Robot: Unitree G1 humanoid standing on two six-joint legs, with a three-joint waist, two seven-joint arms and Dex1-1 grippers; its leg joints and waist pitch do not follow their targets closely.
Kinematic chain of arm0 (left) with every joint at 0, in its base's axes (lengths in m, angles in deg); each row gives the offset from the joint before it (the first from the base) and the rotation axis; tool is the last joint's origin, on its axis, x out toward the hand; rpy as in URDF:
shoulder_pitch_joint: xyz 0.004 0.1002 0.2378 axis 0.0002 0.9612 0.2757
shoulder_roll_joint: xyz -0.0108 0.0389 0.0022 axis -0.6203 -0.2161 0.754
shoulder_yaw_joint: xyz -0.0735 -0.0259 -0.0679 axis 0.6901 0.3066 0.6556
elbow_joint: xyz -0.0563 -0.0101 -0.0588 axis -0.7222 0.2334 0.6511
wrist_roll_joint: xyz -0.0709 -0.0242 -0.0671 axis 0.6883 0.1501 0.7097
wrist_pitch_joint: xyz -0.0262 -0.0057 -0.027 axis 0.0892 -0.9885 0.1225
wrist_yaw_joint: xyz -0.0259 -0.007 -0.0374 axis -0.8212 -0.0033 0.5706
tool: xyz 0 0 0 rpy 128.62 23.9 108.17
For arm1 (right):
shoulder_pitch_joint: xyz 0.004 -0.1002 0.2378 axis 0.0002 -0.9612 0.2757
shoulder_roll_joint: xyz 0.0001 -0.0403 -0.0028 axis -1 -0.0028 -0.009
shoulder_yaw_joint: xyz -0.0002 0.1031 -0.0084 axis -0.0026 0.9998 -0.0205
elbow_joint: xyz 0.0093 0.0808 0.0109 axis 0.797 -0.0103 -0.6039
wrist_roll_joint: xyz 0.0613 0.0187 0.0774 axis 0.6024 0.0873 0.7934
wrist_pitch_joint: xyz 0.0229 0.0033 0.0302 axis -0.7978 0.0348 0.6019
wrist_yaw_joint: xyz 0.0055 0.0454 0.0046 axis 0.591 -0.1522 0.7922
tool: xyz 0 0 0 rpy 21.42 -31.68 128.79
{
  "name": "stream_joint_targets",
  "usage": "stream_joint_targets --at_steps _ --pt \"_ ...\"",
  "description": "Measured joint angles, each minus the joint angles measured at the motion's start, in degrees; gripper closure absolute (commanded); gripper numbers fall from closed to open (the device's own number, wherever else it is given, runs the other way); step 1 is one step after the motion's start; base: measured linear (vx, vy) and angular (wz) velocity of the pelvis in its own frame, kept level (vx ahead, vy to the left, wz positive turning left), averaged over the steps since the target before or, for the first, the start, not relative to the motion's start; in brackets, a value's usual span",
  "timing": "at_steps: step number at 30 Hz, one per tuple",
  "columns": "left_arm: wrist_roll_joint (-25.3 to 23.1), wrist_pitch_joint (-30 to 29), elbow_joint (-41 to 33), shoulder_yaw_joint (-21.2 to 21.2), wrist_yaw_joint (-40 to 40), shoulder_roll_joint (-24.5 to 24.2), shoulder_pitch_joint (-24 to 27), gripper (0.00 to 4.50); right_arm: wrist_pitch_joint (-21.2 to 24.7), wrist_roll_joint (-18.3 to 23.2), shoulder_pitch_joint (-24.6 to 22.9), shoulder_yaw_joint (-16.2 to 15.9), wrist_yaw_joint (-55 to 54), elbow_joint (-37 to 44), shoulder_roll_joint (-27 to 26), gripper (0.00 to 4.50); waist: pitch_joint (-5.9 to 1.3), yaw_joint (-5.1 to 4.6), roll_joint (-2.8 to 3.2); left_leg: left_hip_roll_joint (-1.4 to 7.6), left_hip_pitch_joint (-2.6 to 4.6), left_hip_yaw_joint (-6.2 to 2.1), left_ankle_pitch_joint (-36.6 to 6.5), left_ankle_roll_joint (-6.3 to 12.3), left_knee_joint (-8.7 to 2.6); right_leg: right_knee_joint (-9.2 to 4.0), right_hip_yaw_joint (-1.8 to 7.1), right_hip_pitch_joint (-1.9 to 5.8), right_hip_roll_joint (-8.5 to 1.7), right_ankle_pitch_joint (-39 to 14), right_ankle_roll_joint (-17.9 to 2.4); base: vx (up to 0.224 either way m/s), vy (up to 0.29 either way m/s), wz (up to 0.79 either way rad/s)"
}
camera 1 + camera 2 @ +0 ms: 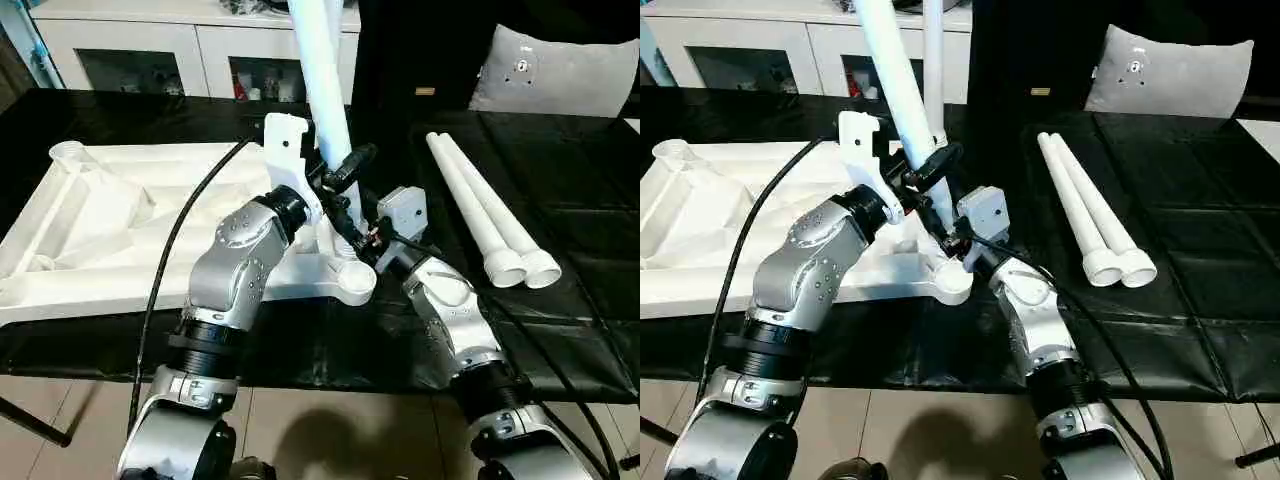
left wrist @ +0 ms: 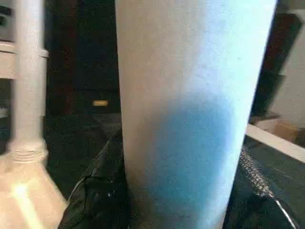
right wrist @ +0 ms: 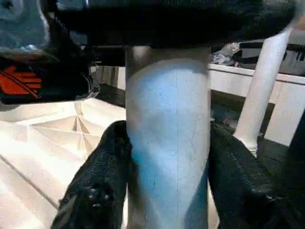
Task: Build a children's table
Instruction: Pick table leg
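Tabletop (image 1: 150, 215), white plastic, ribbed underside up, lying on the black table surface (image 1: 560, 220) at 9 o'clock of the scene, one round corner socket (image 1: 352, 280) at its near right corner, close to centre. Leg (image 1: 322, 75), white tapered tube, rising from near that socket toward 12 o'clock, tilted slightly left at the top. Left gripper (image 1: 340, 172), black fingers closed around this leg on its lower part; right gripper (image 1: 358, 240), clamped on the same leg just below, its pads (image 3: 102, 181) pressing both sides of the tube. Second standing leg (image 1: 933, 60), upright behind, seated in a far socket. Two loose legs (image 1: 490, 215), side by side and touching, at 3 o'clock, flared ends toward the robot. White cabinet (image 1: 130, 50) at 11 o'clock.
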Motion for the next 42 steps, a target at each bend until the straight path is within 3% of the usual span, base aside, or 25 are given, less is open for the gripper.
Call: stream_joint_targets --at_steps 5,8,13,15,19,21,26,35,42 --pt "-0.26 -0.59 1.60 2.95 -1.00 -2.48 -1.62 2.61 2.91 2.67 0.04 0.74 3.12 0.60 1.06 1.46 0.00 -0.01 0.00 -0.01 0.00 0.00 0.00 0.00 0.00 -0.01 0.01 0.02 0.00 0.00 0.00 0.000 0.000 0.00" --pt "-0.12 -1.85 2.33 4.27 -0.73 -3.57 -1.65 2.61 6.54 6.60 -0.16 2.55 5.89 3.36 1.92 1.22 0.00 0.22 0.00 -0.01 -0.02 0.00 0.00 0.01 0.00 -0.02 -0.01 0.01 0.00 0.00 0.00 0.000 0.000 0.00" --pt "3.72 -5.16 2.87 5.01 3.06 -4.88 -2.11 2.61 15.80 15.00 0.15 6.79 8.59 7.26 4.25 0.82 0.00 0.47 0.00 -0.02 -0.01 0.00 0.06 0.11 0.02 -0.01 -0.01 0.05 -0.02 0.03 -0.05 0.000 0.000 0.00" --pt "5.99 -7.08 2.79 5.38 6.05 -5.75 -2.59 2.61 21.29 17.07 1.07 8.96 8.69 6.78 7.18 0.59 0.00 0.56 0.00 -0.03 0.01 0.01 0.11 0.15 0.03 0.00 -0.01 0.06 -0.02 0.09 -0.14 0.000 0.000 0.00" --pt "8.45 -9.86 2.75 6.34 9.58 -6.62 -2.95 2.61 26.44 18.81 1.62 11.26 10.42 6.50 10.37 0.32 0.00 0.42 0.00 -0.02 0.04 0.02 0.14 0.15 0.03 0.05 -0.01 0.04 -0.02 0.11 -0.16 0.000 0.000 0.00" --pt "9.93 -11.54 2.69 6.51 11.19 -6.77 -3.38 2.61 29.44 20.71 1.62 11.44 11.82 6.73 11.51 0.06 0.00 0.41 0.00 -0.02 0.04 0.02 0.14 0.15 0.02 0.04 -0.01 0.04 -0.02 0.11 -0.15 0.000 0.000 0.00" --pt "13.34 -14.63 1.35 6.67 14.16 -7.41 -4.03 2.61 35.23 24.74 1.74 11.82 15.49 8.71 14.28 0.06 0.00 0.48 0.00 -0.02 0.02 0.03 0.13 0.16 0.02 0.02 -0.01 0.02 -0.02 0.10 -0.15 0.000 0.000 0.00" --pt "16.28 -18.21 -0.48 6.02 19.74 -8.83 -4.34 2.61 42.25 26.64 1.73 11.04 20.51 12.14 17.01 0.06 0.00 0.97 0.00 -0.02 0.03 0.04 0.18 0.21 0.02 0.03 -0.01 0.04 -0.03 0.11 -0.16 0.000 0.000 0.00" --pt "18.44 -19.69 -3.20 3.99 26.40 -10.45 -4.34 2.61 47.65 28.41 1.60 8.10 27.50 15.91 19.80 0.06 0.00 1.57 0.00 -0.02 0.02 0.04 0.17 0.21 0.03 0.02 -0.02 0.04 -0.03 0.11 -0.16 0.000 0.000 0.00"
